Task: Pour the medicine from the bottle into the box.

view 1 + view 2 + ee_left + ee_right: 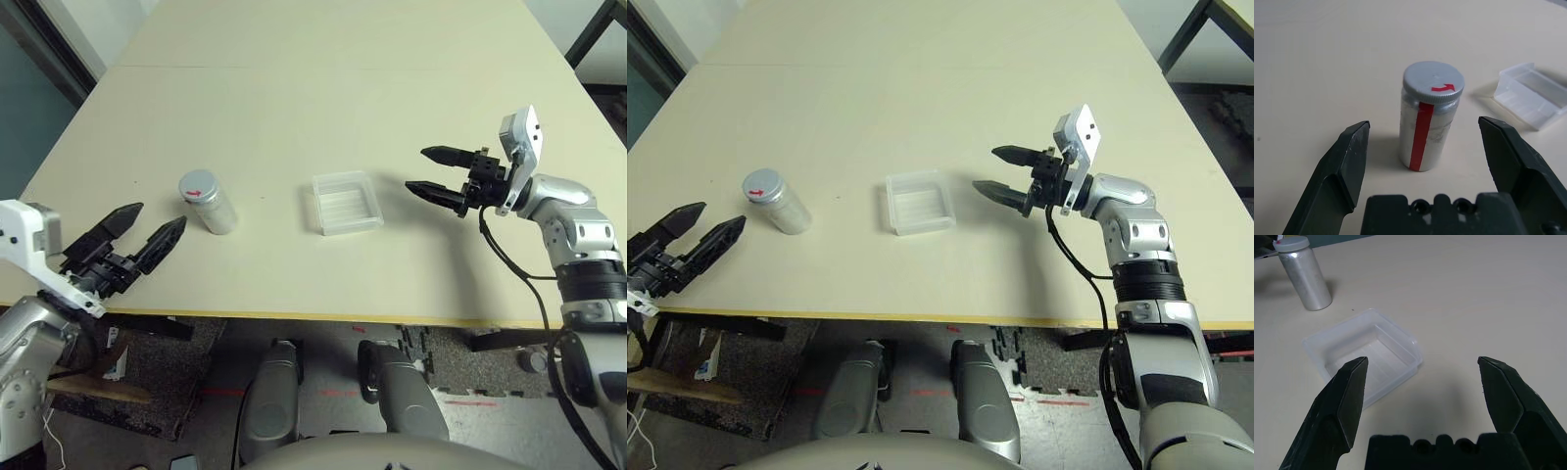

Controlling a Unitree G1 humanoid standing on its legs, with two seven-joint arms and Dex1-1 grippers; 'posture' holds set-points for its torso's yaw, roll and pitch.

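Silver-grey, the capped bottle stands upright on the bench, just ahead of the left gripper, whose jaws gape wide and empty. The clear box lies beside the right gripper, its jaws equally wide, touching nothing.

Left gripper and right gripper both level, fingers spread wide, pointing inward toward each other

On the bench, the bottle stands upright to the left of the box, well apart from it. The left gripper sits at the near left edge just before the bottle; the right gripper hovers just right of the box.
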